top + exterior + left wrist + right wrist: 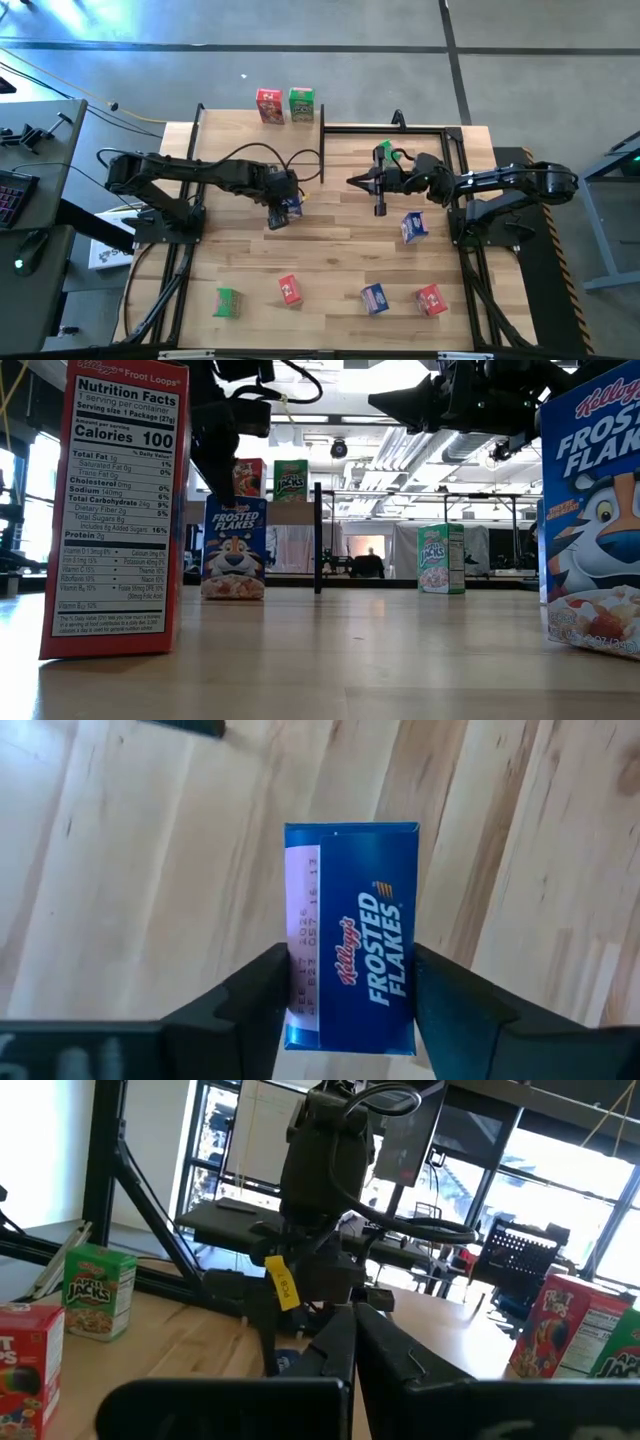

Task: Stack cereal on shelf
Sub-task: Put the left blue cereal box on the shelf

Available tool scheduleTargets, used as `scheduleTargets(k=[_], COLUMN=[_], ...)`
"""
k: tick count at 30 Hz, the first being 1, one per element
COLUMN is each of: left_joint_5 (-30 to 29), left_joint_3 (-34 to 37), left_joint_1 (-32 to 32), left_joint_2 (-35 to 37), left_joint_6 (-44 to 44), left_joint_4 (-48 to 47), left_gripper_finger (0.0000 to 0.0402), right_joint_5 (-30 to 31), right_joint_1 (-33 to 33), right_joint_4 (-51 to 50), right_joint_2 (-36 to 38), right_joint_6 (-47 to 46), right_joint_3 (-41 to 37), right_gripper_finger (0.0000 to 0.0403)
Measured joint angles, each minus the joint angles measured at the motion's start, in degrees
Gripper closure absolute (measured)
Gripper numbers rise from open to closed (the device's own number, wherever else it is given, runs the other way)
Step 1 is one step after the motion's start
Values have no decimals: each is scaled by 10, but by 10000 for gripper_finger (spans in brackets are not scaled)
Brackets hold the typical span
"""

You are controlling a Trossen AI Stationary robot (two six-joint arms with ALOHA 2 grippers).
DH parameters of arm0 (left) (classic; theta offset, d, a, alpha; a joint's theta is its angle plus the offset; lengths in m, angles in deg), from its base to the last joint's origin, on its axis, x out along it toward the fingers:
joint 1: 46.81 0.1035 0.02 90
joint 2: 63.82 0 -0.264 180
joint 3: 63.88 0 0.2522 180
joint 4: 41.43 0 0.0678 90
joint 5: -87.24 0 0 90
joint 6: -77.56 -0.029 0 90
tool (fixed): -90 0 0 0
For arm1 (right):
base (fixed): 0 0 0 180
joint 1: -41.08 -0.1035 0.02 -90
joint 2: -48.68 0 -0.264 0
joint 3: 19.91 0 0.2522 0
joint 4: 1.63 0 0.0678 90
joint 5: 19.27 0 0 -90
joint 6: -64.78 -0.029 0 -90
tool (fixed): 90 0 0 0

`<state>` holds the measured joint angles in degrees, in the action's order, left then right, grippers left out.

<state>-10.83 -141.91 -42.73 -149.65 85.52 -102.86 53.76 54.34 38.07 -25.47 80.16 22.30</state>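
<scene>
A blue cereal box (pixel 350 935) stands upright on the table (pixel 330 250), left of its middle, also seen in the low view (pixel 234 550). My left gripper (pixel 283 212) reaches down over it, a finger on each side. My right gripper (pixel 353 182) hangs shut and empty above the table's middle, pointing left. A red box (pixel 270 105) and a green box (pixel 300 104) stand on the shelf (pixel 300 512) at the far edge. A green box (pixel 385 152) and a blue one (pixel 413 227) stand by the right arm. My left gripper has the blue box between its two fingers (pixel 255 1005), which lie against the two long edges of its top panel (pixel 300 1010), near one end. The fingers come from above, slanting down. The box stands upright with its bottom on the table.
Along the near edge stand a green box (pixel 228 302), a red box (pixel 290 289), a blue box (pixel 375 298) and a red box (pixel 431 299). Black shelf posts (pixel 318 535) rise at the far side. Bare wood lies between the two arms.
</scene>
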Motion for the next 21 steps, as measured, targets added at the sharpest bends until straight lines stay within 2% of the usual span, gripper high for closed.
scheduleTargets(k=[5,11,17,21], left_joint_5=[-8,-17,-47,-53], left_joint_3=[0,-55,-129,-169], left_joint_1=[1,11,87,162], left_joint_2=[28,92,148,165], left_joint_6=[-34,-94,-163,-235], left_joint_4=[-24,-130,-248,-263], left_gripper_finger=[227,227,228,234], right_joint_5=[0,-3,-6,-6], right_joint_1=[0,7,10,10], right_joint_4=[13,15,15,15], right_joint_2=[0,0,0,0], right_joint_6=[19,13,12,12], right_joint_3=[0,0,0,0], right_gripper_finger=[403,403,403,403])
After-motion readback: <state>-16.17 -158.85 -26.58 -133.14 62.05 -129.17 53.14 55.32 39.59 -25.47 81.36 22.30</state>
